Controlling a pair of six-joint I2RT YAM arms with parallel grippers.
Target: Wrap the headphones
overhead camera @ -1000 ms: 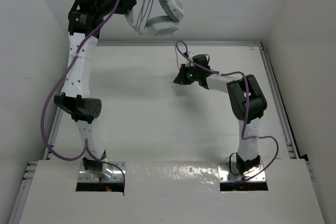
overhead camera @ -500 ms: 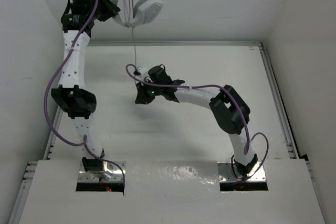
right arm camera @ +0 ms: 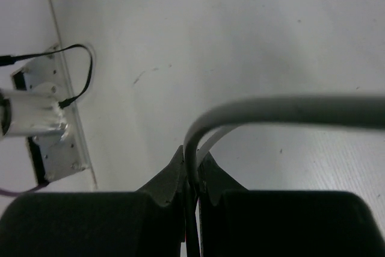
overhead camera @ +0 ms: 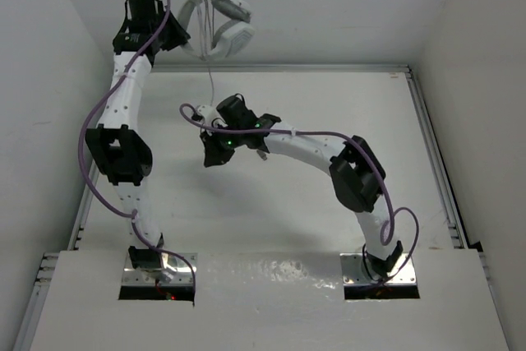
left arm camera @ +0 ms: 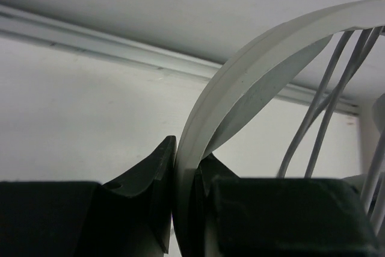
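The white headphones hang in the air at the back of the table, held by the headband. My left gripper is shut on that headband, with the band pinched between its fingers. A few turns of thin pale cable cross the band. A free stretch of cable drops straight down to my right gripper, which is shut on it. In the right wrist view the cable bends out of the closed fingers. The plug is hidden.
White walls close in the table on the left, right and back. A metal rail runs along the right edge. Purple arm cables loop beside both arms. The left arm's base plate shows in the right wrist view.
The left arm has turned the headphones and carried them a little left. The right gripper has swung left across the table with the cable and now sits beneath the headphones.
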